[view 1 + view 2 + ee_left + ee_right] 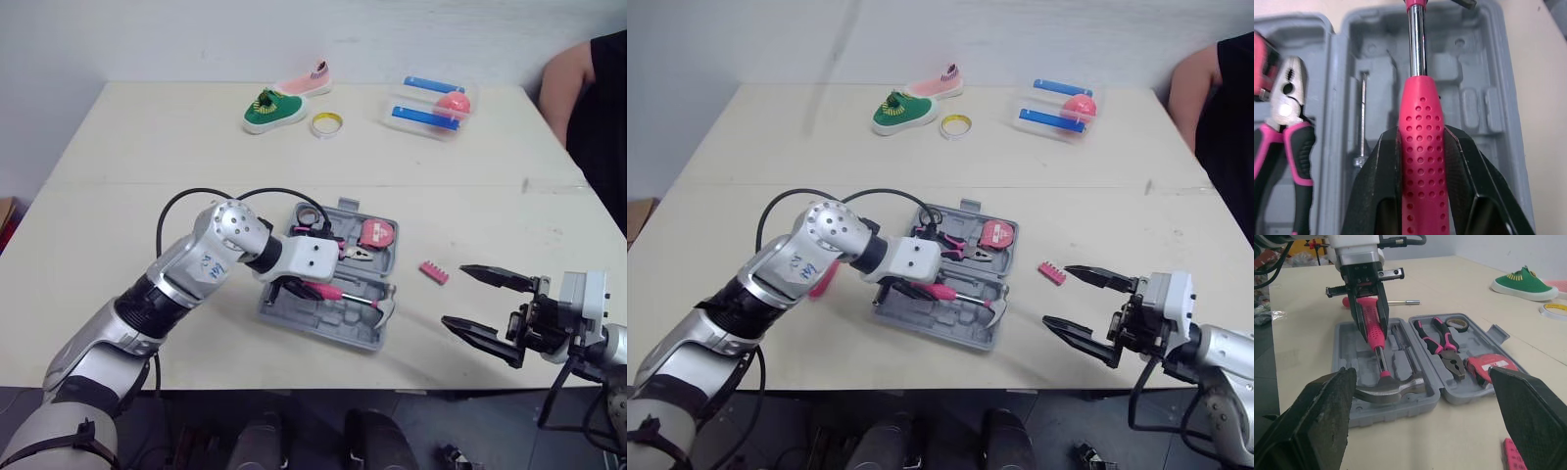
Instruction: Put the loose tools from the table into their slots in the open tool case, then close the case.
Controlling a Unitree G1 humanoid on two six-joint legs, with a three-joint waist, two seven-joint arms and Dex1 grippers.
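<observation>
Hammer going into the case, job partly done.
Left claw (1371, 323) is clamped on the handle of the pink hammer (1420, 122), whose head is down in one half of the open case (313, 328). Pliers (1442, 345) and tape measure (1488, 367) sit in their slots. Right claw (490, 308) hangs wide apart beside the case. Screwdriver (1400, 302) and pink bit strip (434, 272) lie loose on the worktop (147, 157), and the lid is not yet shut.

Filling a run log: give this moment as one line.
left gripper: shut on hammer, head in tool case | right gripper: open | case: open | loose: bit strip
</observation>
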